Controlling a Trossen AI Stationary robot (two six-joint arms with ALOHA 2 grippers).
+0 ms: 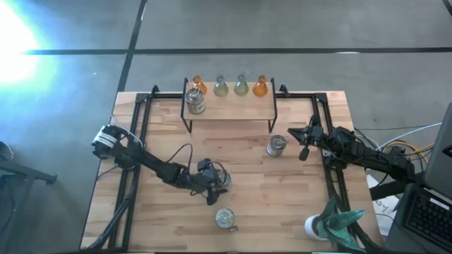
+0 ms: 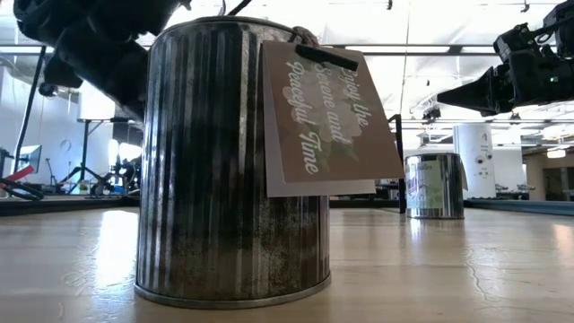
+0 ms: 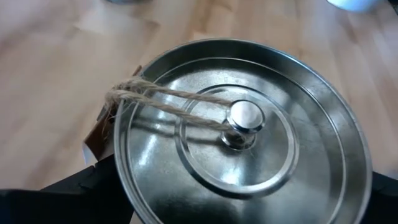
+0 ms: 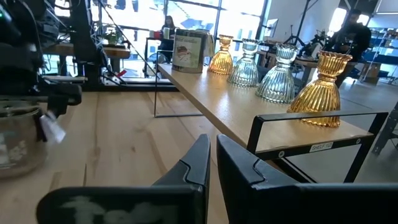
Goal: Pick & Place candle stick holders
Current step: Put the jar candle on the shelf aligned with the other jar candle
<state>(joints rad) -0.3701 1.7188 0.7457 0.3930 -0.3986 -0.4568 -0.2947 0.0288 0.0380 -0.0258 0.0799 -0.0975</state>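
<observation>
Closest thing to the low camera is a ribbed silvery tin (image 2: 229,161) with a paper tag (image 2: 327,121) hanging off it, sitting on the wooden table (image 2: 448,269); its top edge is in view, with dark arm parts behind it. From above, the left gripper (image 1: 215,185) is right over a second tin (image 1: 220,178) mid-table. Its wrist view shows the dark fingers (image 3: 93,193) spread wide on either side of the lid (image 3: 242,130), which has a twine loop (image 3: 161,102) on the knob, but I can't tell if they actually touch it. A third tin (image 1: 277,145) stands just beside the right gripper (image 1: 305,143), whose jaws are pressed together with nothing in them. On the raised shelf (image 1: 233,106) sit a fourth tin (image 1: 195,102) and four little bulb holders: amber (image 1: 198,86), green (image 1: 221,87), green (image 1: 241,85), amber (image 1: 260,87). A teal spiky thing (image 1: 339,222) sits at the near right corner, base partly covered
</observation>
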